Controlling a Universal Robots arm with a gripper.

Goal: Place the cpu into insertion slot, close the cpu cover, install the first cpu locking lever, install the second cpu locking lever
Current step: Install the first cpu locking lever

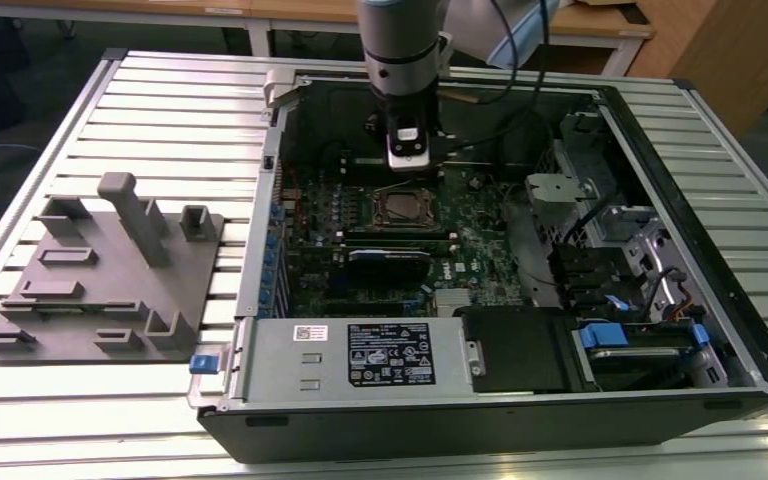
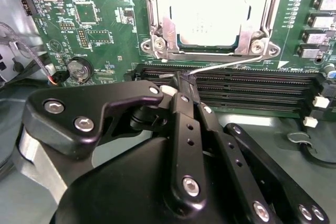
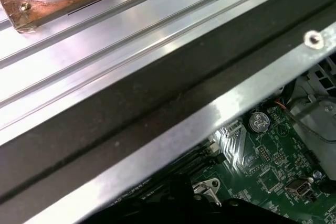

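Worktop (image 1: 157, 100): slatted silver metal, carrying everything listed.

Computer case (image 1: 491, 425): black tower laid on its side with the panel off, on the exterior view's right half of the worktop.

Fixture plate (image 1: 77, 300): grey, with upright blocks and pegs, beside the case on the exterior view's left.

Silver box (image 1: 277, 360): white-labelled, inside the case along its near wall.

Motherboard (image 1: 484, 255): green, flat on the case floor.

Arm (image 1: 398, 40): grey, reaching straight down into the case at its far side.

Gripper (image 1: 407, 165): black, low over the board, just beyond the socket. In the second wrist view its fingers are pressed together at the tips (image 2: 185, 80), pinching the free end of a thin wire lever.

Memory slots (image 2: 252, 85): long, black, lying between gripper and socket.

Insertion slot (image 1: 404, 208): square, metal-rimmed, mid-board.

Cpu cover (image 2: 163, 30): silvery frame, lying flat down over the chip.

Cpu (image 2: 210, 14): seated in the slot, its pale metal top showing through the cover's opening.

Locking lever (image 2: 231, 62): bare wire running from the socket's corner across the memory slots to the gripper.

Coin battery (image 2: 80, 69): round, flat on the board, apart from the socket.
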